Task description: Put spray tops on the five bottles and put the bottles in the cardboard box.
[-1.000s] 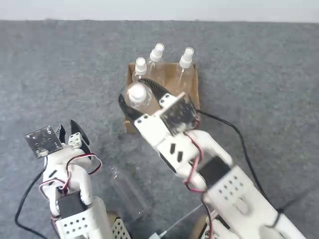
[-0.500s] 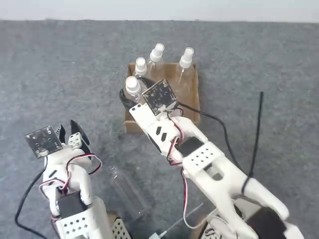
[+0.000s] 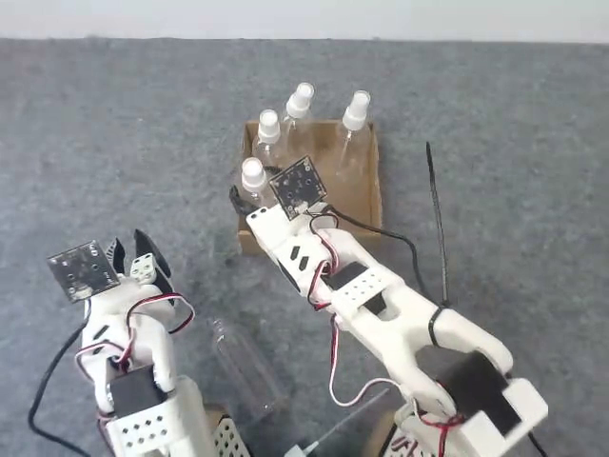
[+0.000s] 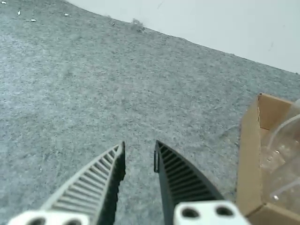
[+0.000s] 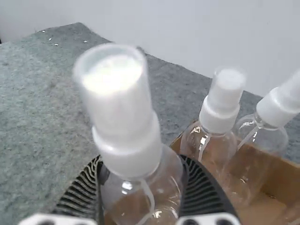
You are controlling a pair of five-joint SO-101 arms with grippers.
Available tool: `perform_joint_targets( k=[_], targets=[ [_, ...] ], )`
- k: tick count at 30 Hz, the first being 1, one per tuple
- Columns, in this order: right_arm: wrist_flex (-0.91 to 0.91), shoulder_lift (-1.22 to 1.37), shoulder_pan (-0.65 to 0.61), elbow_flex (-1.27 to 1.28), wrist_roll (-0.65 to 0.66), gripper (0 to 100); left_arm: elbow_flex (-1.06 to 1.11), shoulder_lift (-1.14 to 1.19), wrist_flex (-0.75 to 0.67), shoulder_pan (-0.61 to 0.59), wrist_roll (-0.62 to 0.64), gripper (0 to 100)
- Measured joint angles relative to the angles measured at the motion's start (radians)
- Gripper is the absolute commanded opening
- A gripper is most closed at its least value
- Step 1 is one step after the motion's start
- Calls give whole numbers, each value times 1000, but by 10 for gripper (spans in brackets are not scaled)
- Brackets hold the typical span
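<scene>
High view, cardboard box (image 3: pixel 376 190): open-topped, on the grey carpet (image 3: pixel 114 124) ahead of my two arms.
High view, capped bottles (image 3: pixel 299 105): three, upright inside the box along its far half.
High view, right gripper (image 3: pixel 252 198): at the box's near-left corner, clamped on the held bottle (image 3: pixel 253 177), which is upright with its white spray top on.
High view, left gripper (image 3: pixel 130 249): well to the left of the box, over bare carpet.
High view, bare bottle (image 3: pixel 245 367): lying on the carpet between my arm bases, no top on its neck, well apart from the box.
Left wrist view, left gripper: jaws a little apart, nothing between them; a box corner with clear bottles in it sits off to the side.
Right wrist view, right gripper: both ribbed fingers pressed against the held bottle's clear body just under its shoulder.
Right wrist view, held bottle: just beside the box wall, two capped bottles beyond it; I cannot tell whether its base rests on the box floor.
</scene>
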Motion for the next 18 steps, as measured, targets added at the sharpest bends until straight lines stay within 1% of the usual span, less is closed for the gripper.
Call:
perform_joint_targets(
  k=[5,10,18],
  targets=[
    [-9,58,0,-18,-11,6,0,0,0,0,0,94],
    [-9,114,0,-54,-64,6,0,0,0,0,0,95],
    [-9,124,0,-55,-74,9,0,0,0,0,0,95]
  ],
)
